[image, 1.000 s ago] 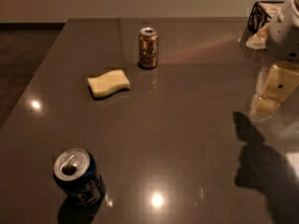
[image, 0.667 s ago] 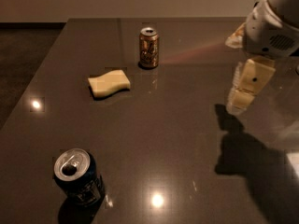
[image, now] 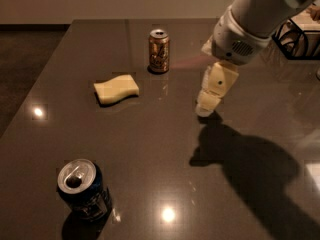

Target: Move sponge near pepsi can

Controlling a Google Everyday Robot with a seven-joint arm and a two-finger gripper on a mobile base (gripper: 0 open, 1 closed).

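The pale yellow sponge (image: 116,88) lies flat on the dark table (image: 150,149), left of the middle. The dark blue pepsi can (image: 83,189) stands upright near the front left, its silver top open. My gripper (image: 206,107) hangs from the white arm at the upper right, cream fingers pointing down, well above the table. It is well right of the sponge and holds nothing that I can see.
A gold-brown can (image: 159,50) stands upright behind the sponge, toward the back. A black wire rack (image: 295,39) sits at the far right edge. The arm casts a large shadow on the right front of the table.
The arm has swung in from the right edge toward the middle of the table, bringing the gripper closer to the sponge. The sponge and both cans have not moved.
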